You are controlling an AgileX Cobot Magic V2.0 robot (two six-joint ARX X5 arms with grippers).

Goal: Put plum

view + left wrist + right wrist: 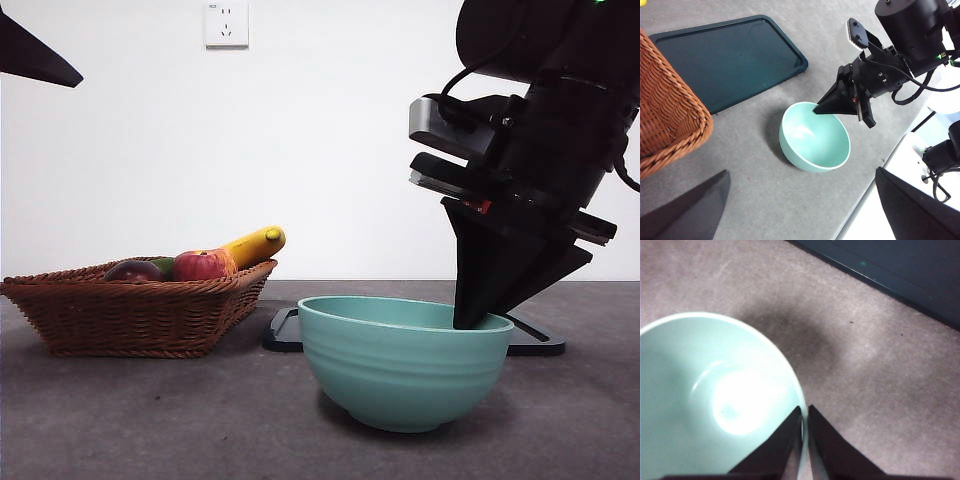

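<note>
Black jaws of the right gripper (803, 412) pinch the rim of a pale green bowl (405, 375), one jaw inside the rim and one outside, nearly closed with only the thin wall between them. From the front, that gripper (478, 322) comes down from the upper right as a large dark wedge, its tip dipping into the bowl on the side away from the basket. In the left wrist view it (816, 110) reaches the bowl (812, 145) at the rim, and the inside of the bowl shows nothing in it.

The bowl stands on a grey table (150, 420). Just behind it lies a flat dark tray (730, 60), bare on top.

To the other side sits a woven brown basket (130, 315), apart from the bowl. In it lies the plum (133, 271), dark maroon, toward the end far from the bowl. Beside the plum are a sliver of green fruit (164, 265), a red apple (203, 265) and a yellow banana (257, 243) pointing up over the basket's edge.

The left gripper (800, 210) hangs high above the table, well away from the fruit, its jaws spread wide and holding nothing.
</note>
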